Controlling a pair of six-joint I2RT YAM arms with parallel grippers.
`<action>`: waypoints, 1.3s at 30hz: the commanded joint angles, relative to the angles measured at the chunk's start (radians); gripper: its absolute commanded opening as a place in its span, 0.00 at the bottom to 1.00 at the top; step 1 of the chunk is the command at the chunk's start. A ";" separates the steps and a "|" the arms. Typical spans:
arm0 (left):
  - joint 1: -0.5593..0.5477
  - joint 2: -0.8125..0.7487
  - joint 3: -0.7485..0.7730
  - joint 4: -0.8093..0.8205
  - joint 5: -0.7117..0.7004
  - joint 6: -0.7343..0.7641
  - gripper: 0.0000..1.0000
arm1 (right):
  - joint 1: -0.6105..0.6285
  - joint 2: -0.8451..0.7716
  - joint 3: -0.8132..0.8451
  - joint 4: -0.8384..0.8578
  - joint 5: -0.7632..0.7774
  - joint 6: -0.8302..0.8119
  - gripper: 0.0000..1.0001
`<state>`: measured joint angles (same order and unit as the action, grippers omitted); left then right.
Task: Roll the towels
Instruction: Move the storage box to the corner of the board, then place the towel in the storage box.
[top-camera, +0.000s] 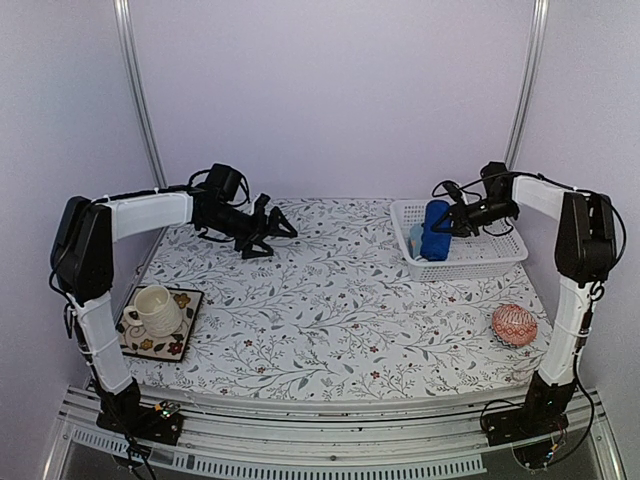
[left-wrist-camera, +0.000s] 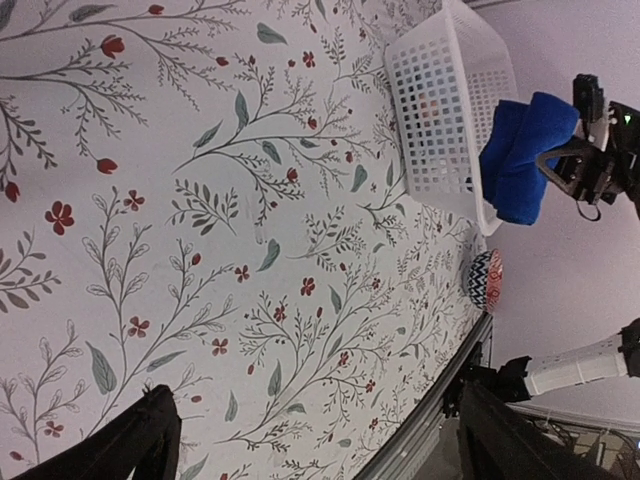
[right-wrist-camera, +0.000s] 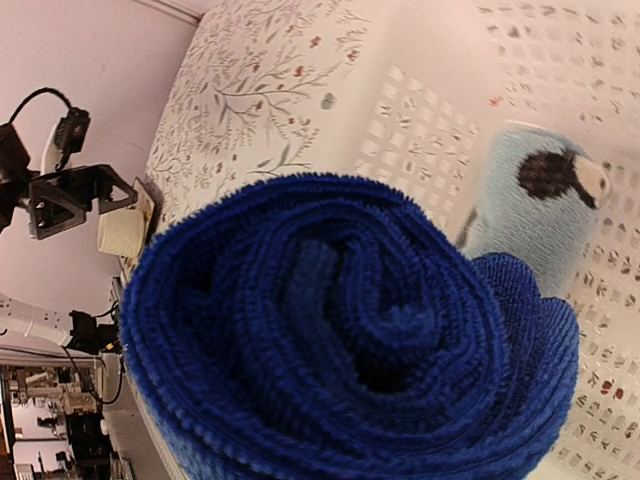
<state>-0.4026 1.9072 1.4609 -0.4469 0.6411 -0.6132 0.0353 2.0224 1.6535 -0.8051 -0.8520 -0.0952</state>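
The royal-blue towel (top-camera: 436, 230) is a tight roll, standing up at the left end of the white basket (top-camera: 480, 262). My right gripper (top-camera: 457, 219) is shut on it from the right. In the right wrist view the roll's spiral end (right-wrist-camera: 340, 340) fills the frame and hides the fingers. The light-blue towel (right-wrist-camera: 535, 225), also rolled and with a dark and white mark, lies in the basket (right-wrist-camera: 420, 150) right beside it. My left gripper (top-camera: 283, 225) hangs open over the back left of the table, far from both towels, with only tablecloth between its fingers (left-wrist-camera: 135, 440).
A round pink-red patterned ball (top-camera: 514, 325) lies near the table's right front edge. A white cup (top-camera: 155, 308) stands on a flowered tile (top-camera: 185, 335) at the front left. The flowered tablecloth (top-camera: 330, 300) covers the table.
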 joint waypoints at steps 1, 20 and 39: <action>0.014 0.013 0.035 0.011 0.044 0.005 0.97 | 0.005 0.000 0.159 -0.047 -0.152 -0.064 0.02; 0.014 0.021 0.028 0.014 0.091 0.008 0.97 | -0.110 0.227 0.259 -0.066 -0.396 -0.109 0.02; 0.051 0.046 0.014 0.011 0.172 0.074 0.97 | -0.163 0.419 0.313 -0.139 -0.309 -0.141 0.03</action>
<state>-0.3721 1.9251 1.4723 -0.4397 0.7788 -0.5713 -0.1104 2.4111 1.9274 -0.9154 -1.2022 -0.2111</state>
